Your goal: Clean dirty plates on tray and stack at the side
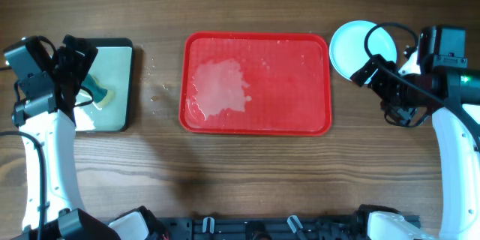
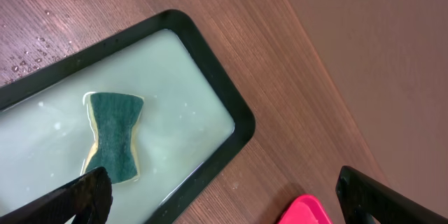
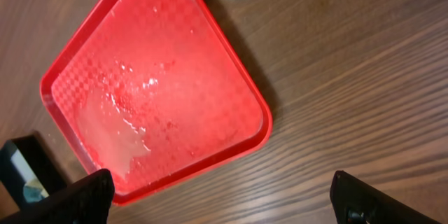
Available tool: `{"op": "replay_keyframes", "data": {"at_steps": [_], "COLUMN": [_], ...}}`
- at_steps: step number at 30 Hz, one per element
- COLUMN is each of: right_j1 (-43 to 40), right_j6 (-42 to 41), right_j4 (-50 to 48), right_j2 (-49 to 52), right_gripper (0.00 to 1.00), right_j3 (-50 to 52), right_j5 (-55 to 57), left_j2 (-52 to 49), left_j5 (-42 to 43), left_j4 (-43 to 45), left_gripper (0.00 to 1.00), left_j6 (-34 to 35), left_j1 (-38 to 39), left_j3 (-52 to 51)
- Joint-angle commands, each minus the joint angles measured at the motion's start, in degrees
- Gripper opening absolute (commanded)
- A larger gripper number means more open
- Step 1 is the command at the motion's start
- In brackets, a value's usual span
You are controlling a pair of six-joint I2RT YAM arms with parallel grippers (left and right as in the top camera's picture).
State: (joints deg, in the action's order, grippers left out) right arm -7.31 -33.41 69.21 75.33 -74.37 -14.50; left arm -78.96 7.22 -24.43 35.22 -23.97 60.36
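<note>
Plates [image 1: 358,45] sit on table [image 1: 247,172] just right of red tray [image 1: 300,82], off it. Only one round pale disc w/ turquoise rim reads from overhead, so stack count can't be told. Black cable [image 1: 386,24] & right arm cross its right side. In right wrist view only a blue sliver shows, cut by top edge.

Tray carries just a cloudy wet patch [image 1: 219,86] on its left half, plus scattered droplets.

Right gripper [image 3: 220,192] hangs over the wood by tray's right edge, near plates. Its fingers [image 3: 73,199] are spread wide w/ nothing between, only the tips visible at bottom corners.

Left gripper [image 2: 220,192] is likewise wide apart & empty, tips cropped at frame bottom, above small black-rimmed tray [image 2: 211,70] of pale liquid. Green/yellow sponge [image 2: 115,136] lies in it. From overhead, left arm hides approx half of that small tray. Droplets on wood beside it.
</note>
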Motion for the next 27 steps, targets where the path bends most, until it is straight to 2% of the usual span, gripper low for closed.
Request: {"op": "replay_keyframes", "data": {"at_steps": [1,3,6,10,13,16,21,26,27], "right_j1": [0.2,0.3,2.3,6.8,7.1,7.1,7.1,7.1,7.1], "right_j6": [4.5,8.6,10.1,13.0,12.5,14.7,18.2,13.9,12.4], "right_j4": [-4.5,-7.2,-12.8,-25.7,-34.2,-42.0,-62.8,-86.4,-87.0], "right_j2": [0.0,-1.6,-8.2,-20.3,-31.4,-37.6,-47.8,-59.2,-62.7], "right_gripper": [1.0,1.0,1.0,1.0,1.0,1.0,1.0,1.0,1.0], "right_j3": [-0.1,-0.1,0.6,8.1,19.5,29.4,50.8,71.3,74.1], "right_j5": [1.3,-0.2,-0.5,-0.5,-0.5,-0.5,-0.5,-0.2,1.7], "left_j2": [-0.2,-0.2,-0.2,-0.2,-0.2,-0.2,-0.2,-0.2,-0.2], "left_j5": [0.4,0.4,0.5,0.4,0.5,0.5,0.5,0.5,0.5], "left_j4": [0.1,0.1,0.1,0.1,0.1,0.1,0.1,0.1,0.1], "left_gripper": [1.0,1.0,1.0,1.0,1.0,1.0,1.0,1.0,1.0], "left_j6": [-0.1,-0.1,-0.1,-0.1,-0.1,-0.1,-0.1,-0.1,-0.1], "left_j1": [-0.2,-0.2,-0.2,-0.2,-0.2,-0.2,-0.2,-0.2,-0.2], "left_j3": [-0.1,-0.1,-0.1,-0.1,-0.1,-0.1,-0.1,-0.1,-0.1]}}
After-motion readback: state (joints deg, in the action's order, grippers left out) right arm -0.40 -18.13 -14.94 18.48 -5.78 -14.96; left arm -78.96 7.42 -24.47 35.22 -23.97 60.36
